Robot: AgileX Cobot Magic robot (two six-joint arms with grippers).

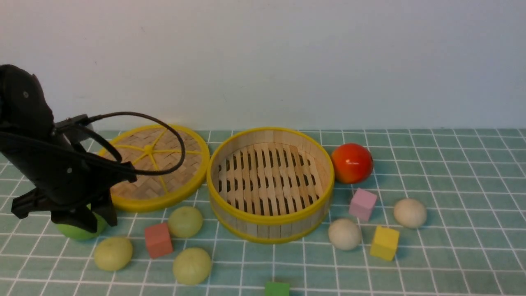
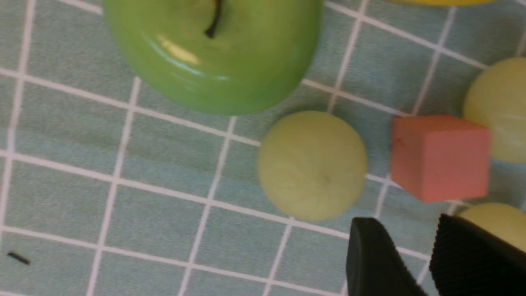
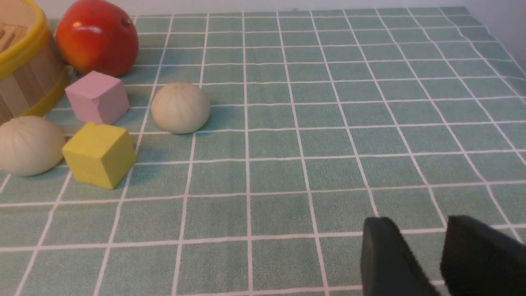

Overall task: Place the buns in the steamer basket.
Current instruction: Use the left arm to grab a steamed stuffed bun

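The steamer basket (image 1: 269, 222) stands empty at mid-table. Three pale yellow-green buns lie to its left (image 1: 185, 221), (image 1: 113, 253), (image 1: 192, 266). Two off-white buns lie to its right (image 1: 344, 234), (image 1: 409, 213). My left gripper (image 1: 92, 220) hangs low over the green apple, its fingers open with nothing between them. In the left wrist view the left gripper (image 2: 407, 224) sits just short of one yellow-green bun (image 2: 312, 164). The right gripper (image 3: 419, 222) is open and empty above bare cloth, well away from the off-white buns (image 3: 181, 107), (image 3: 28, 144). It is outside the front view.
A glossy green apple (image 2: 213, 49) sits under my left arm. The woven lid (image 1: 164, 164) lies behind it. A salmon cube (image 1: 158, 239) sits among the left buns. Pink (image 1: 363, 204) and yellow (image 1: 384, 243) cubes and a red-orange fruit (image 1: 352, 163) sit right of the basket. A green cube (image 1: 276, 288) is at the front edge.
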